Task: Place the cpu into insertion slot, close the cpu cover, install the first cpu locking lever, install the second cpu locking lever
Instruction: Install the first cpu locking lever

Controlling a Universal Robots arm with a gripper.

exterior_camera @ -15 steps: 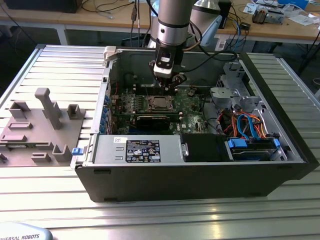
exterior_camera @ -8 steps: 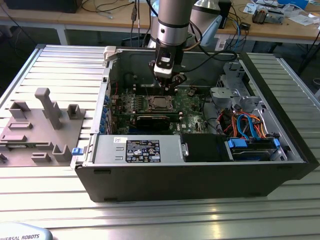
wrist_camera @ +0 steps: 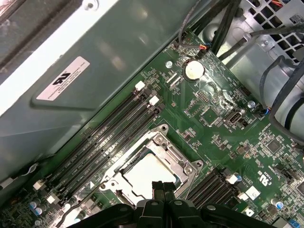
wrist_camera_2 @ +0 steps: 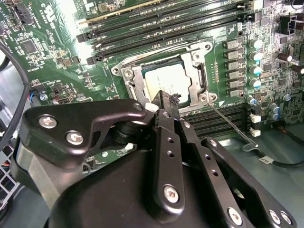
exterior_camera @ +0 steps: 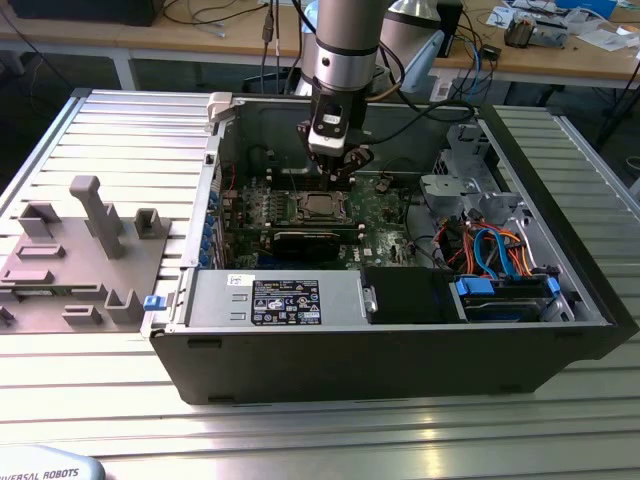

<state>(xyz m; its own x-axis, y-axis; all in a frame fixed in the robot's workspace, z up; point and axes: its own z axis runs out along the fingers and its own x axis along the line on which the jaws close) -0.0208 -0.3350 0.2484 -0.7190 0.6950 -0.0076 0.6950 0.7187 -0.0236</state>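
While the tool (exterior_camera: 337,177) hangs low inside the open computer case (exterior_camera: 400,360) on the worktop (exterior_camera: 300,430), its two fingertips (wrist_camera: 158,186) sit pressed together with nothing between them; so it is narrow and holds nothing. The cpu (wrist_camera_2: 164,78) lies flat in the insertion slot (wrist_camera_2: 124,72) on the green motherboard (wrist_camera_2: 47,28), right under the tips. The cpu cover (wrist_camera_2: 195,71) lies down over it, and the silver top shows through the square window. In the second wrist view a thin metal lever (wrist_camera_2: 229,124) sticks out from one corner of the slot; it slants away across the board, and its hooked end looks free. This lever lies just beside the tips, nearer to them than any other loose part. I cannot tell if the other lever is hooked down.
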